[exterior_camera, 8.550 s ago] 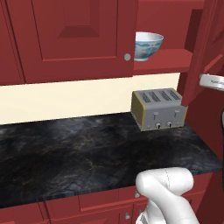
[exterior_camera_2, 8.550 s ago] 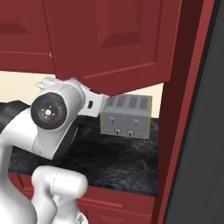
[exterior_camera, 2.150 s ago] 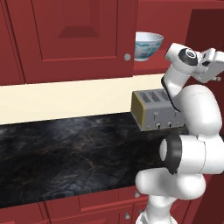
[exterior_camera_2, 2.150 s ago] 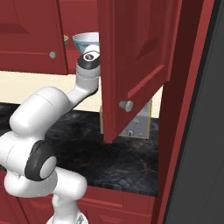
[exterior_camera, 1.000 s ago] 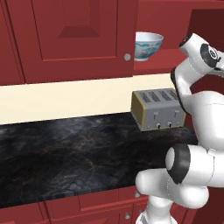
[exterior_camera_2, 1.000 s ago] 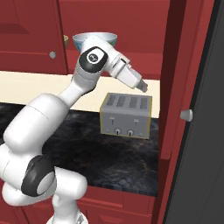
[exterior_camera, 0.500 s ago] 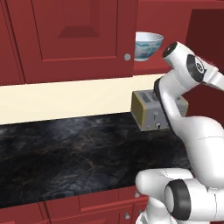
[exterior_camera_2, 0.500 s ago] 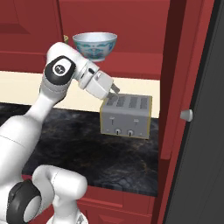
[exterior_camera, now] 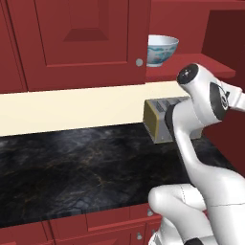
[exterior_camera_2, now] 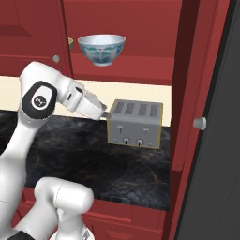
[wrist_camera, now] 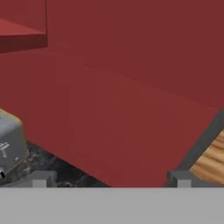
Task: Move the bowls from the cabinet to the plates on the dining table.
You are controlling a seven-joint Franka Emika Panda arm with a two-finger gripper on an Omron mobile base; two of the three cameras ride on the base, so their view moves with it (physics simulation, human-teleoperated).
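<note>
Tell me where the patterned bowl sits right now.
The white and blue bowl stands on the red shelf of the open cabinet, above and left of the toaster in the right base view, right of the closed door.

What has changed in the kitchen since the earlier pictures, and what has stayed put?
The cabinet door has been swung fully open, baring the patterned bowl on its shelf in the right base view. The arm has dropped from door height to beside the toaster, and its hand is open, holding nothing. The bowl, the toaster and the black counter have stayed as they were.
</note>
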